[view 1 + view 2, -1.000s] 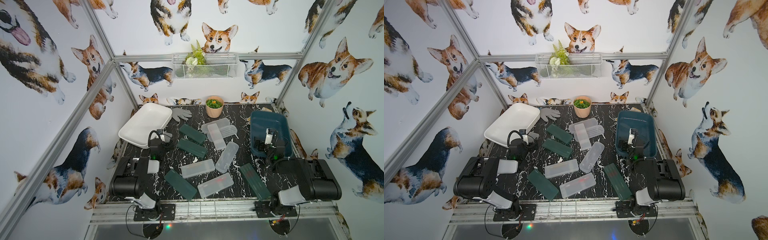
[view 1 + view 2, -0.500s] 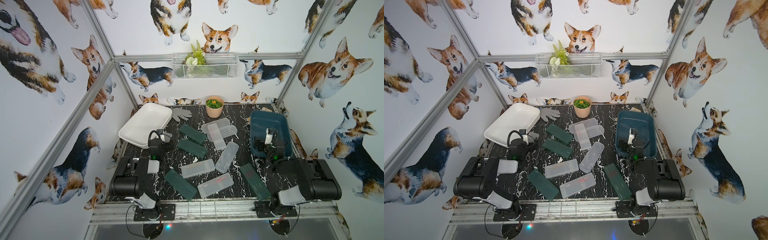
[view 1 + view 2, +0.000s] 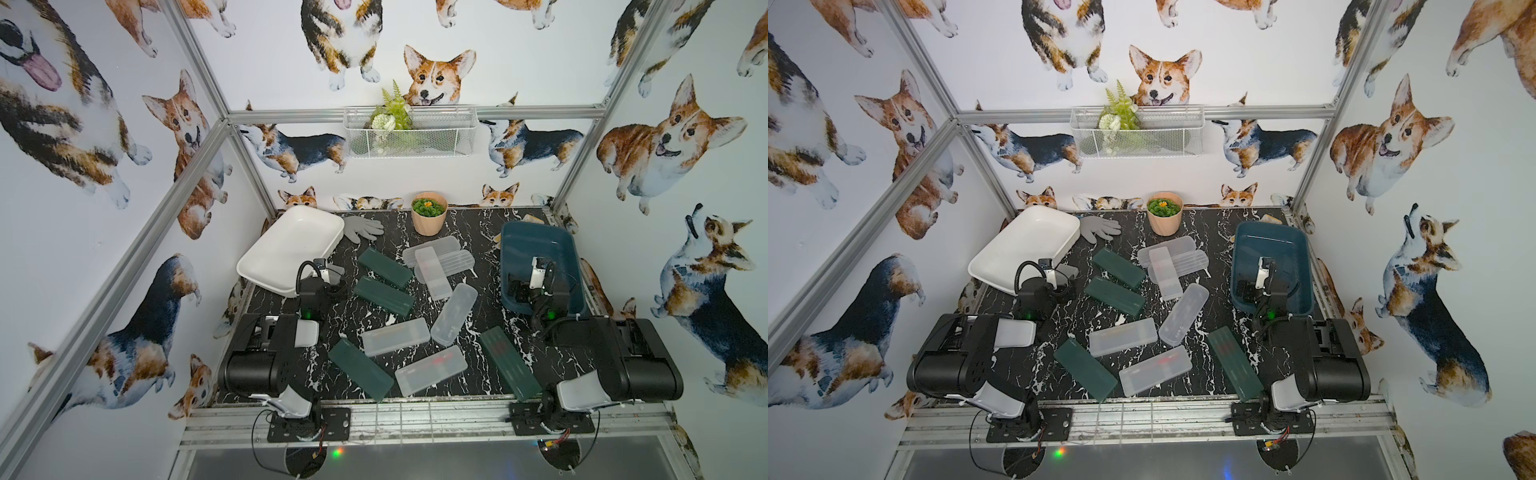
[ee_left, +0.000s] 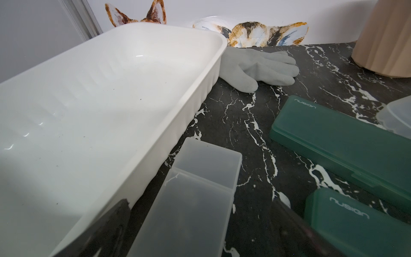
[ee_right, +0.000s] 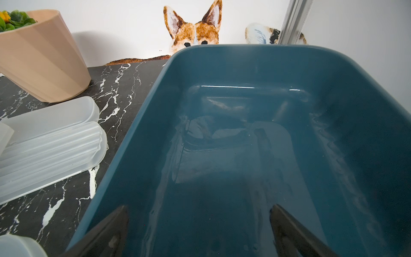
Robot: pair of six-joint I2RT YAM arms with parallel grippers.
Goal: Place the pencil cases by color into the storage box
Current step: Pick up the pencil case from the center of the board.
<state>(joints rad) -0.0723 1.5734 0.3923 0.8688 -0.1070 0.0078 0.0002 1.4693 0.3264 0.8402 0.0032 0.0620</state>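
Observation:
Pencil cases lie scattered on the black marble table in both top views: dark green ones (image 3: 384,268) (image 3: 360,370) (image 3: 505,361) and frosted clear ones (image 3: 432,253) (image 3: 395,336) (image 3: 430,371). The white storage box (image 3: 266,257) stands tilted at the back left, and the teal one (image 3: 540,237) at the right. My left gripper (image 4: 200,222) is open beside the white box. A clear case (image 4: 195,200) lies between its fingers, with a gap at one side. My right gripper (image 5: 200,222) hangs open inside the teal box (image 5: 244,155), with nothing between its fingers.
A grey glove (image 3: 361,228) lies to the right of the white box. A tan plant pot (image 3: 429,212) stands at the back middle. A wire basket (image 3: 409,133) hangs on the back wall. Two green cases (image 4: 333,142) lie close to the left gripper.

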